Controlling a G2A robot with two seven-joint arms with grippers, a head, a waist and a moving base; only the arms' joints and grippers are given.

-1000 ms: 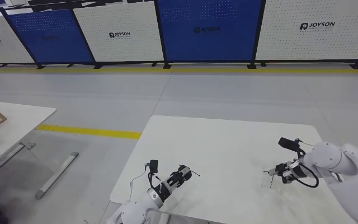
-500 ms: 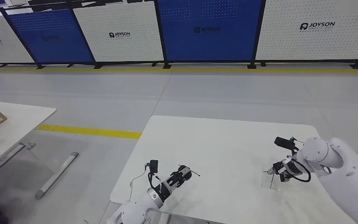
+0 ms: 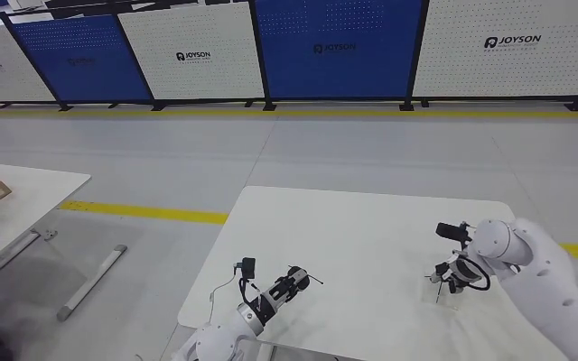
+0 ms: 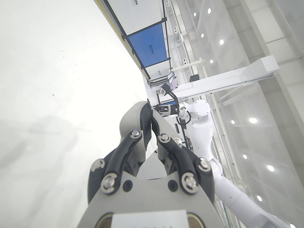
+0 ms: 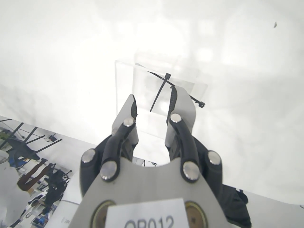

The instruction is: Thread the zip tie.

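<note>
My right gripper stands open, holding nothing, its two fingers spread above a clear plastic stand. One finger pad sits just beside the spot where two black ties cross. The first zip tie has its head at the crossing and its tail running back between my fingers. The second zip tie lies slantwise under it, with its head past the stand's far edge. Both rest on the stand; I cannot tell whether either is threaded through the other.

From the top camera the right gripper is at the right side of the white table, with the ties just beneath its tip.

My left gripper is closed, pads pressed together at their tips. From above, the left gripper is at the table's near left edge, well apart from the right one. A thin black strip crosses its tip and sticks out on both sides; I take this for a pinched zip tie, though the wrist camera does not show it clearly.

Beyond the table a yellow floor line runs across the grey floor; a second table stands to the left; blue and white pegboard panels close off the back.
</note>
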